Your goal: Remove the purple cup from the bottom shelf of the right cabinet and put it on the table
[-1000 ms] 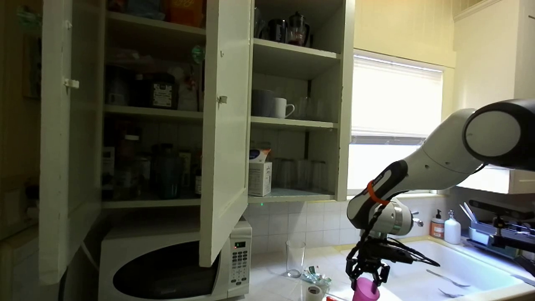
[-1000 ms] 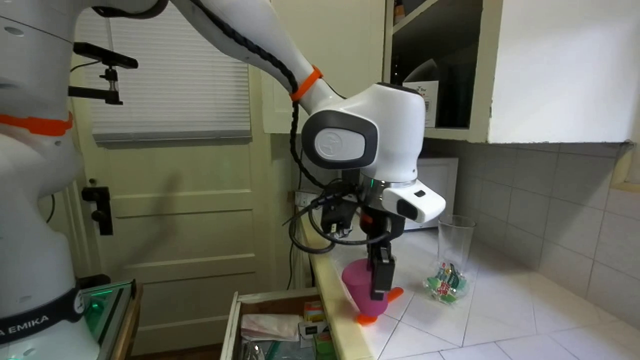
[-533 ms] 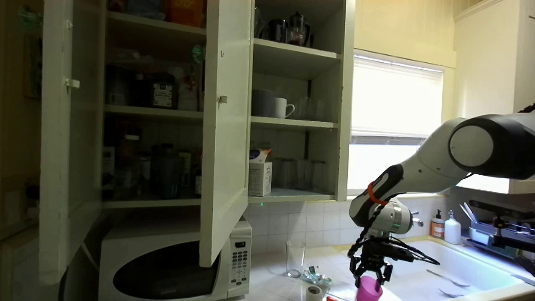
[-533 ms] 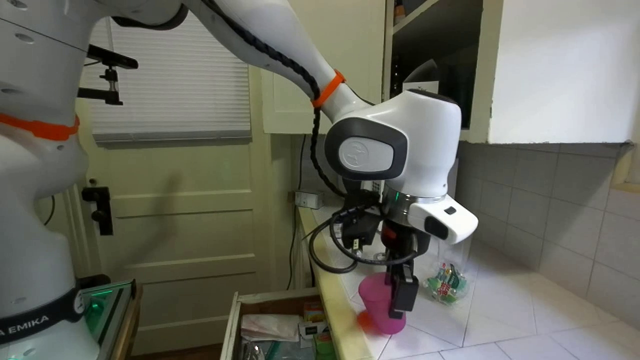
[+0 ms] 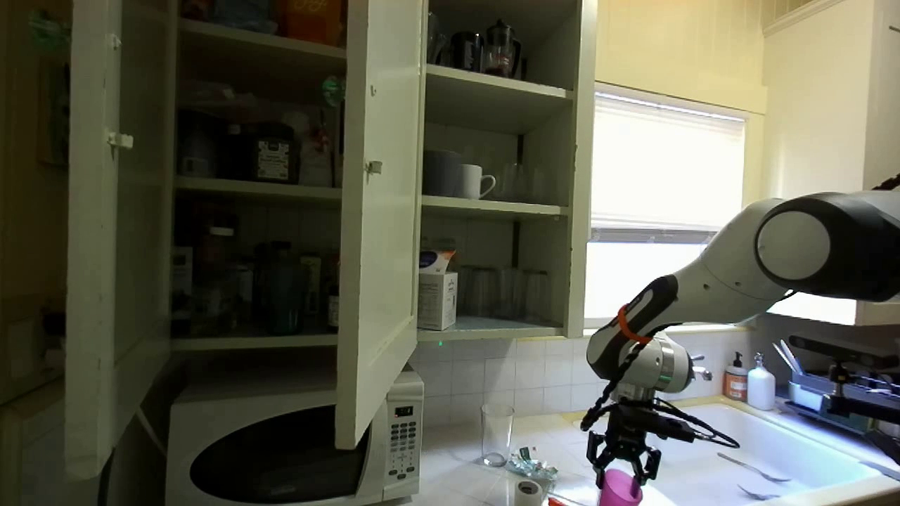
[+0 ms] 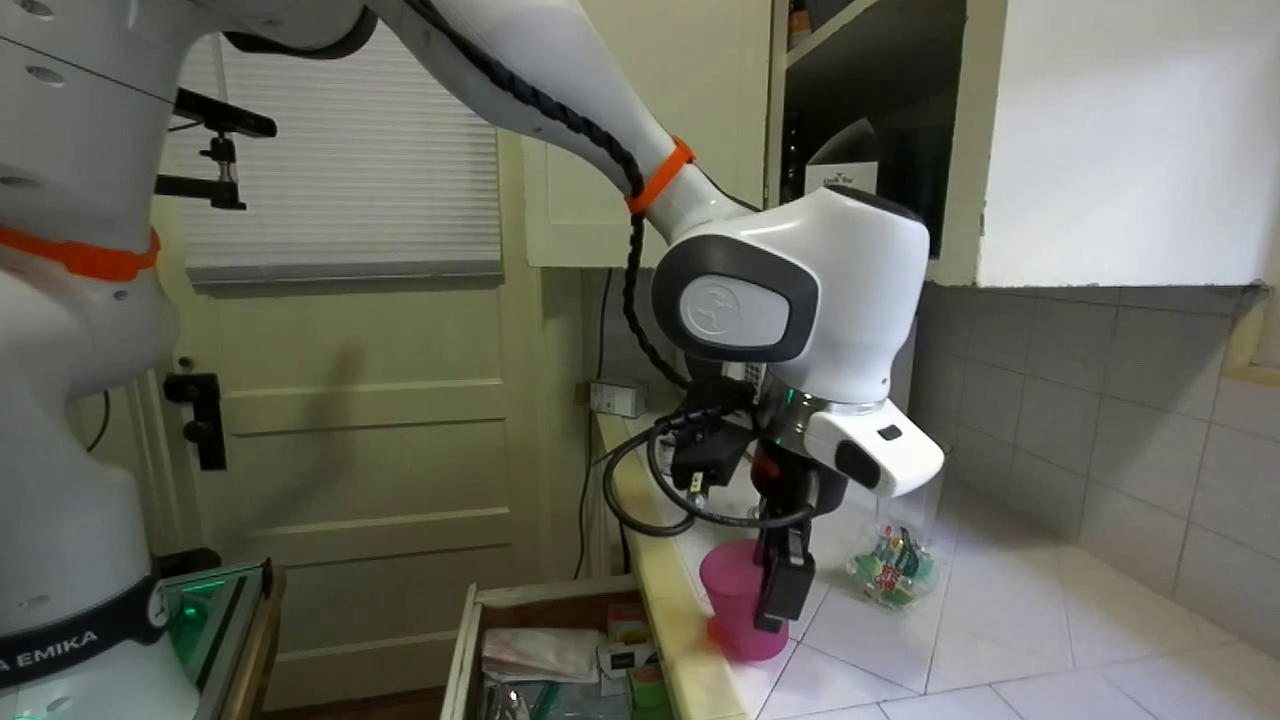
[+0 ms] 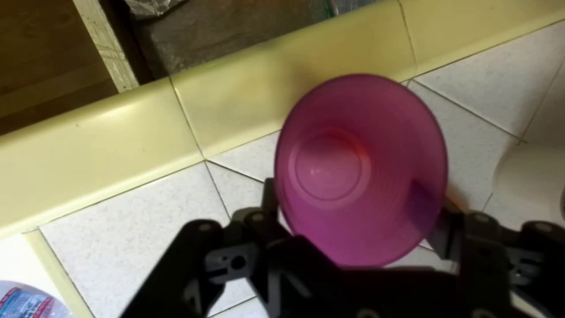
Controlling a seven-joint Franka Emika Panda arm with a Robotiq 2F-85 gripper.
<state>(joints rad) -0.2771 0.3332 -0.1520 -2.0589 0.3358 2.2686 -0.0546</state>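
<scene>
The purple cup [image 6: 730, 597] is pinched in the claw [image 5: 621, 480], which points down from the bent arm [image 5: 721, 274].

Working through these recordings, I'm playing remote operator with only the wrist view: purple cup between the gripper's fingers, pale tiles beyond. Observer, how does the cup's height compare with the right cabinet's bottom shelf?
Observer: In both exterior views the purple cup is lower than the bottom shelf of the right cabinet.
Operator: Any glassware on the table outside my frame?
Observer: Yes, a tall clear glass stands upright on the table.
Operator: Anything in the sink that I miss?
Observer: Two metal utensils, apparently forks, lie in the sink.
</scene>
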